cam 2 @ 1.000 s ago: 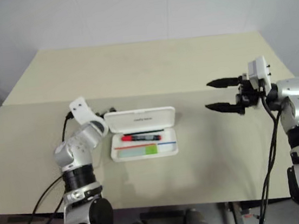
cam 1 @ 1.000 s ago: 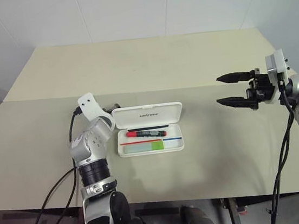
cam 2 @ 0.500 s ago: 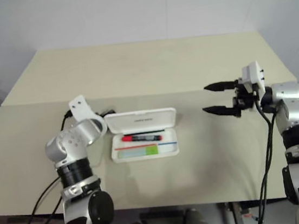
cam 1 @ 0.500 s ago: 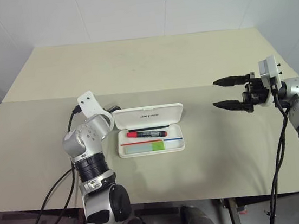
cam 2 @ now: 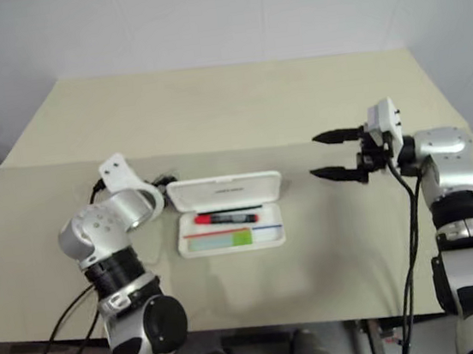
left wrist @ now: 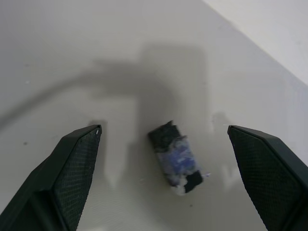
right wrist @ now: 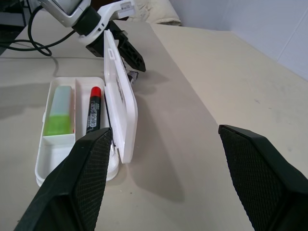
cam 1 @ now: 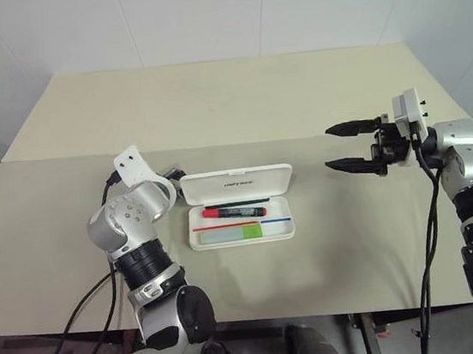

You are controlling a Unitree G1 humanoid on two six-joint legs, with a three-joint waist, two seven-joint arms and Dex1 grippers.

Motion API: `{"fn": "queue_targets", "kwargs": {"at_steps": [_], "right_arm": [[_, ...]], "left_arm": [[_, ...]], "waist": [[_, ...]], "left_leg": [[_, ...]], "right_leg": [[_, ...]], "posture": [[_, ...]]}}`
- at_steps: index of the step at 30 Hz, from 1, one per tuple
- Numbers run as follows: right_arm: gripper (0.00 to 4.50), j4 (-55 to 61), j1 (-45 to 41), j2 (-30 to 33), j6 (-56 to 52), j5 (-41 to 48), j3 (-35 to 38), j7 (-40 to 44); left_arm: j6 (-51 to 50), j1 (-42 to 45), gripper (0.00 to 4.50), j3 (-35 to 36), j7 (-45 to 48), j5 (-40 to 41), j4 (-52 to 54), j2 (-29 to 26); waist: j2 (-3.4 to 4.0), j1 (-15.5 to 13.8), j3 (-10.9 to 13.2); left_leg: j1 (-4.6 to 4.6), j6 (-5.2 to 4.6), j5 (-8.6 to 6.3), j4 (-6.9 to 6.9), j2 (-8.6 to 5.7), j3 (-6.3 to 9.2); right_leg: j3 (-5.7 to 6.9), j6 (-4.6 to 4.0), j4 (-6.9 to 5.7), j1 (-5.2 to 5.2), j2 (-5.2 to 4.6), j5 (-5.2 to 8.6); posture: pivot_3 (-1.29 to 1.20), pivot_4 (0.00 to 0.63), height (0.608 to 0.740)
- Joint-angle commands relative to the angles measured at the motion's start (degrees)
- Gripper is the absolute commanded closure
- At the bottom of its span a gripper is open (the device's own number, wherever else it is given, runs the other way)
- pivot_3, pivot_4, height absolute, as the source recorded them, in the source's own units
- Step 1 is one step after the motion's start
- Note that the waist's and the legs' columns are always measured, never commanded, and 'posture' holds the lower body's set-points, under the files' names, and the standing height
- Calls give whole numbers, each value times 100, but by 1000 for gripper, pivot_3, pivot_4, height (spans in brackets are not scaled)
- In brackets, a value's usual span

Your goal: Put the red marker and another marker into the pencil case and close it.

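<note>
The white pencil case [cam 1: 273, 180] lies open mid-table, its lid standing up at the back. The red marker [cam 1: 234, 213] rests in its rear compartment, and the pale green marker [cam 1: 226, 236] with its lime cap lies in the front one. My left gripper [left wrist: 163, 129] is open just behind the case's left end, pointing down at a small dark lump [left wrist: 175, 156] on the table. My right gripper [cam 1: 328, 148] hovers open to the right of the case, level and pointing at it. In the right wrist view the raised lid [right wrist: 120, 101] and both markers show beyond the right gripper [right wrist: 164, 131].
The beige table [cam 1: 210, 102] stretches far back to a white wall, with a seam running across it behind the case. A black cable [cam 1: 88, 307] hangs from my left arm over the front edge.
My right gripper has drifted a little left toward the case. My left forearm has swung outward and its wrist has tipped further down. The case and the markers have not moved.
</note>
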State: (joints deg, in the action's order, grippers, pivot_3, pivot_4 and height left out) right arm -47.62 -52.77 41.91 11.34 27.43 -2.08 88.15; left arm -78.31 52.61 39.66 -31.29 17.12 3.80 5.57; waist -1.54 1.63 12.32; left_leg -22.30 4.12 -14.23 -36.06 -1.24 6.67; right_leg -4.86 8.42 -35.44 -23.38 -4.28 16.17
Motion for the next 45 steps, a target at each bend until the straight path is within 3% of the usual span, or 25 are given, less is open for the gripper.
{"fn": "queue_targets", "kwargs": {"at_steps": [1, 8, 13, 16, 26, 29, 37, 45], "right_arm": [[0, -6, -139, -32, 122, -16, 78, 435], [0, 22, -111, -83, 118, -76, 137, 435], [0, 50, -71, -128, 113, -111, 184, 435], [0, 55, -66, -161, 111, -136, 214, 435], [0, 88, -68, -248, 104, -220, 314, 428], [0, 106, -61, -261, 99, -248, 342, 427], [0, 120, -55, -312, 94, -313, 427, 429], [0, 215, 57, -140, 46, -119, 372, 435]], "left_arm": [[-180, 210, 29, 157, -7, -37, 32, 23], [-643, 446, 29, 524, 200, -4, -183, 56], [-727, 550, 29, 514, 414, -115, -739, -213], [-641, 598, 579, 439, 521, -195, -1165, -420], [-227, 741, 3720, 56, 898, -310, -2391, -1001], [-112, 755, 4484, 32, 940, -313, -2555, -1120], [243, 806, 4484, -89, 990, -318, -2457, -1427], [1058, 865, 4484, -1497, 1929, -532, -1922, -2524]], "waist": [[0, 0, 0], [0, -3, 0], [1, -16, 0], [2, -16, -1], [2, 26, -1], [2, 34, -1], [2, 34, -1], [-4, 160, 2]], "left_leg": [[0, 0, 0, 0, 0, 0], [0, 1, 1, -1, 0, -1], [1, 2, 1, -2, -1, -1], [9, 6, 4, -3, -2, 0], [46, -20, 39, -1, -4, 0], [74, -21, 36, 9, -4, -4], [77, -19, 39, 9, -1, -3], [68, -14, 35, 36, 4, -6]], "right_leg": [[0, 0, 0, 0, 0, 0], [0, 0, -1, 1, 0, 0], [0, 1, -2, 2, -1, 0], [0, 2, -9, 6, -1, -1], [1, 16, 39, 76, 0, -45], [0, 17, 48, 101, -1, -44], [1, 17, 47, 101, -1, -47], [-2, 14, 43, 76, -1, -49]], "posture": [[0, 150, 740], [0, 150, 740], [0, 150, 740], [0, 150, 740], [0, 150, 740], [0, 150, 740], [0, 150, 740], [0, 150, 740]]}}
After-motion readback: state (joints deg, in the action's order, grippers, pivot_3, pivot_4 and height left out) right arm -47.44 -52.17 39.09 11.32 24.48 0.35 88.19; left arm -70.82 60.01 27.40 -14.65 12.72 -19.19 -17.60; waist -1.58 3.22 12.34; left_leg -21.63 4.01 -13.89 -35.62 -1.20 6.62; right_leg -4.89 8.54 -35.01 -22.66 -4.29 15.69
